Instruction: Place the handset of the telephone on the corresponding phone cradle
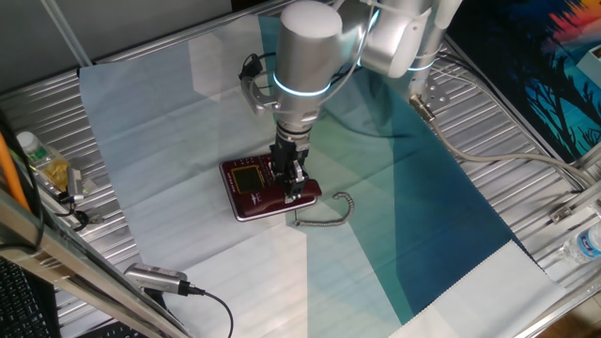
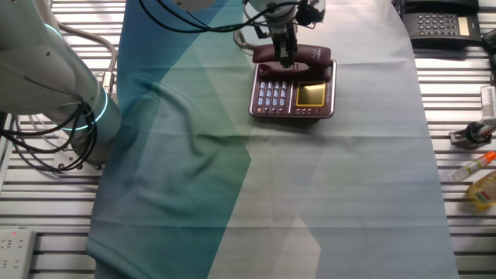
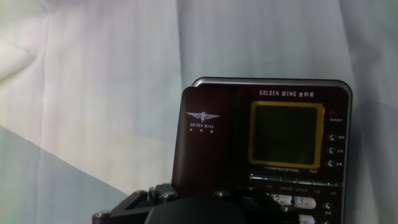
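Observation:
The dark-red telephone [image 1: 252,188] with a yellowish display [image 3: 286,134] and white keys [image 2: 271,94] sits mid-table on the cloth. The handset [image 3: 205,137], a dark-red bar with a small white logo, lies along the base's long side strip, covering the phone cradle; I cannot tell whether it is fully seated. My gripper [image 3: 189,196] reaches straight down with a finger on each side of the handset and is shut on it; it also shows in one fixed view [image 1: 291,180] and in the other fixed view [image 2: 287,53]. The silvery coiled cord [image 1: 331,210] trails on the cloth beside the base.
A grey cylindrical device [image 1: 155,279] with a black cable lies at the table's near-left edge. A bottle [image 1: 38,155] stands at the left. A black phone [image 2: 438,23] sits at a far corner. A marker [image 2: 474,166] and a clip lie on the slats.

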Motion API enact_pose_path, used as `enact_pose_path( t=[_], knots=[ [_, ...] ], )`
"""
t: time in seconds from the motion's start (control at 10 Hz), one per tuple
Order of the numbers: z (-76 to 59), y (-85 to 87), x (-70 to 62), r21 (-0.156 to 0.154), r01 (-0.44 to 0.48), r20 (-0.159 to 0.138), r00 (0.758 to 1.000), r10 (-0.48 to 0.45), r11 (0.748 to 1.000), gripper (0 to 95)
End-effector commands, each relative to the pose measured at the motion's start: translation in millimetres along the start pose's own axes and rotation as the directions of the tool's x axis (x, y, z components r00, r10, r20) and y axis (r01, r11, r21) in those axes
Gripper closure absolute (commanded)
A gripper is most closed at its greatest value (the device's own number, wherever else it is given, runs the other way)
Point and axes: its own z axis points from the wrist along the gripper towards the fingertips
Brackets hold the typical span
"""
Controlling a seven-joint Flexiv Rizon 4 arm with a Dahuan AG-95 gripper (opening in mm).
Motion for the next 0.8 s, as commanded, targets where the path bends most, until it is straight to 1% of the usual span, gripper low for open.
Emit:
enact_pose_path(
  t=[0.1,0.4,0.8],
  knots=[
    [-0.2,-3.3,1.2,-0.007,0.005,0.002,1.000,-0.005,1.000,95.0],
    [-0.6,-8.6,3.8,-0.011,0.012,0.004,1.000,-0.012,1.000,95.0],
    [5.4,-11.2,3.3,-0.013,0.015,0.007,1.000,-0.015,1.000,95.0]
  ],
)
